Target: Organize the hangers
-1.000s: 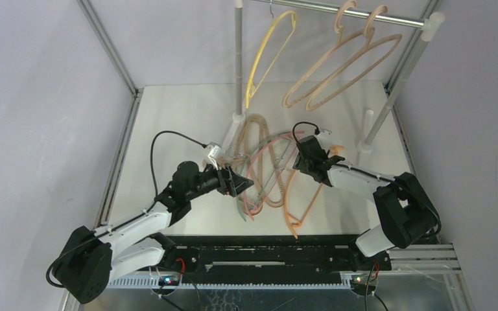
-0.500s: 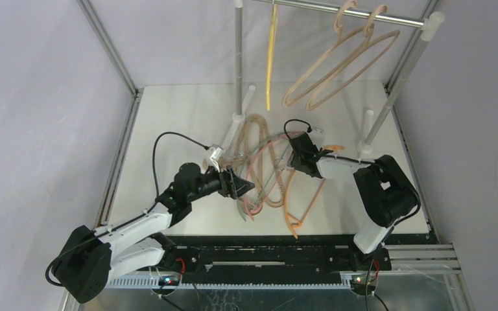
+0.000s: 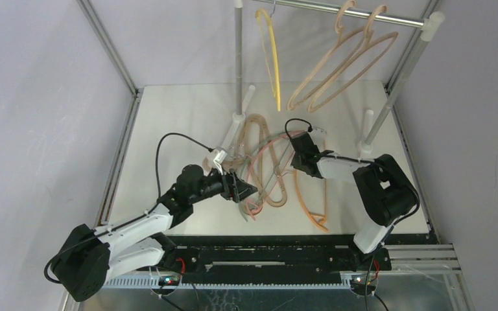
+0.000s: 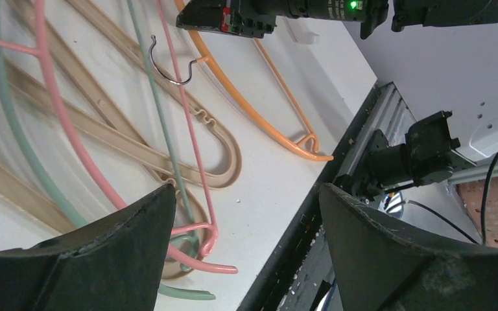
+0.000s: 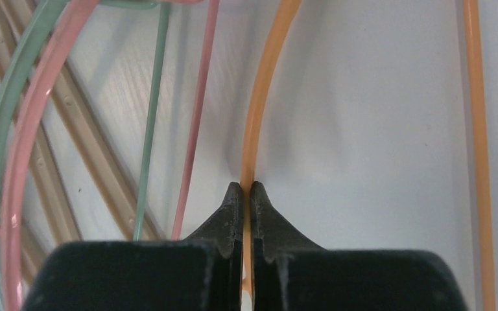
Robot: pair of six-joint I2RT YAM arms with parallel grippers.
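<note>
Toward the near table (image 3: 168, 123) edge, orange hanger (image 5: 259, 116) in tight right pincer (image 5: 246, 188); left pincer (image 4: 246, 194) spread.

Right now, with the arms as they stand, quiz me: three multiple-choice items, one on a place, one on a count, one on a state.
1. In the top view, the yellow hanger hangs on the rail:
A. left of the beige hangers
B. right of them
C. between them

2. Beige hangers on the rail:
A. one
B. two
C. four

3. The right gripper is:
A. wide open
B. shut on the orange hanger
C. shut on nothing

Answers:
1 A, the yellow one hangs nearer the rail's left post.
2 B, two big hooks sit side by side over the rail.
3 B, the right wrist view shows both fingertips pinching the orange wire.
</note>
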